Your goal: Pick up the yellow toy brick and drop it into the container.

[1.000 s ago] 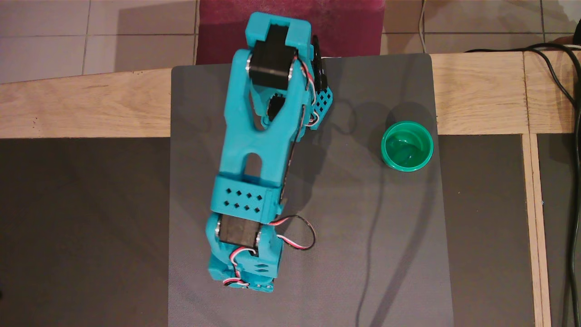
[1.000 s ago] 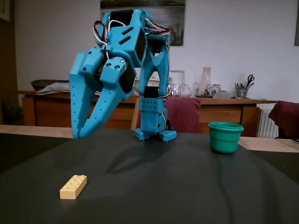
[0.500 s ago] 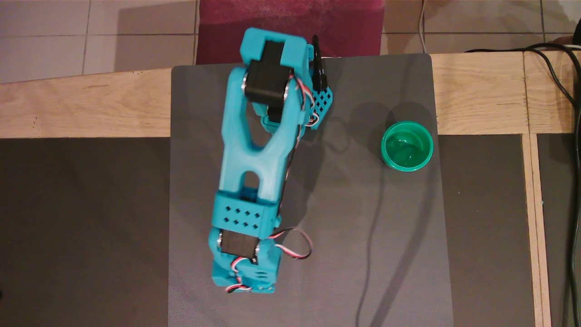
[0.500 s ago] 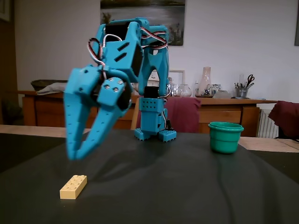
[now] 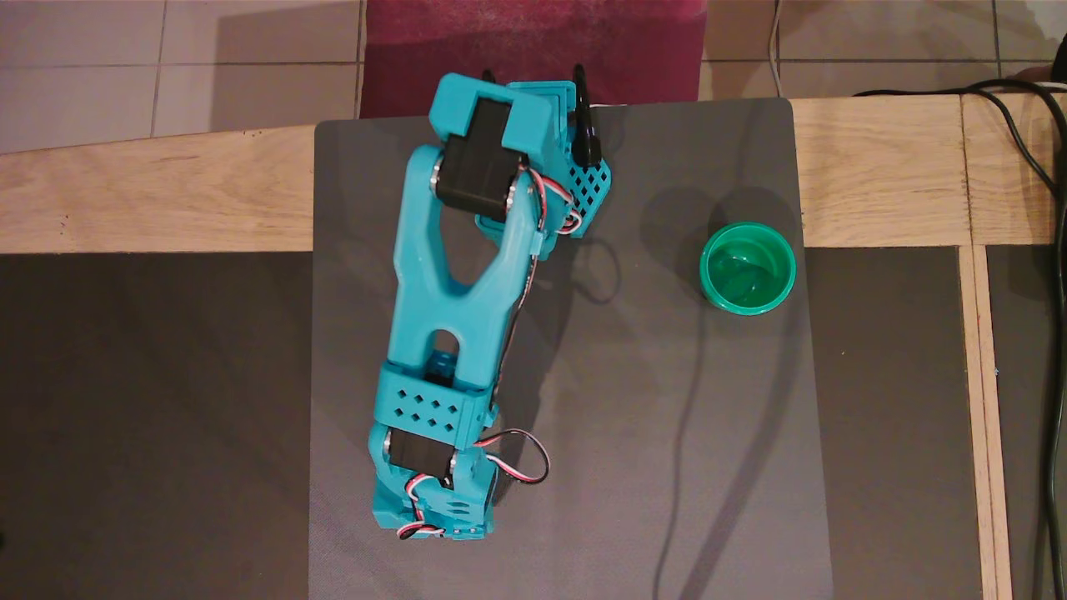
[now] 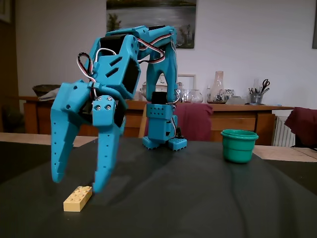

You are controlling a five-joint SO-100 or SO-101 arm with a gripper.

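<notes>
The yellow toy brick (image 6: 78,198) lies flat on the dark mat in the fixed view, at the front left. My gripper (image 6: 79,182) is open and points down, its fingertips just above the brick. In the fixed view the right finger (image 6: 105,163) hangs over the brick's far end and the left finger (image 6: 60,148) stands off to its left. In the overhead view the arm (image 5: 450,275) hides both the brick and the fingers. The green cup (image 5: 705,271) stands empty at the mat's right side, far from the gripper. It also shows in the fixed view (image 6: 238,147).
The grey mat (image 5: 667,433) lies on a wooden table (image 5: 125,200). The arm's base (image 5: 533,125) stands at the mat's far edge. Black cables (image 5: 1057,250) run down the right edge of the overhead view.
</notes>
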